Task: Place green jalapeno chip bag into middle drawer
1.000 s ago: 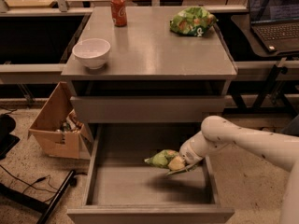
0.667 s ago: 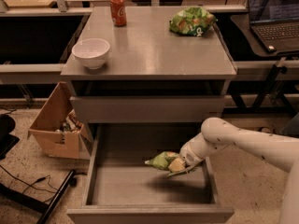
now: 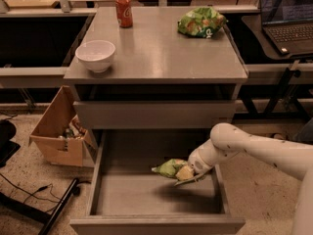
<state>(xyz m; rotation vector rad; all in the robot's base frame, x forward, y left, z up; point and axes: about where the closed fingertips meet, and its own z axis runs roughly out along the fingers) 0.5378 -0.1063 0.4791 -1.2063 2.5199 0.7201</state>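
Observation:
The green jalapeno chip bag (image 3: 172, 169) is a pale-green foil bag just above the tray of the open middle drawer (image 3: 112, 199), toward its right side. My gripper (image 3: 191, 172) reaches in from the right on a white arm and is opening at the bag's right end. The bag is over the drawer floor and casts a shadow below it. The drawer is pulled far out, with its grey tray and low side walls showing.
On the cabinet top stand a white bowl (image 3: 95, 55), a red soda can (image 3: 124, 11) and a brighter green chip bag (image 3: 201, 22). A closed drawer front (image 3: 154, 114) sits above the open one. A cardboard box (image 3: 61, 131) stands left; a laptop (image 3: 286, 16) right.
The gripper and the bag have barely moved; they stay over the right part of the open drawer.

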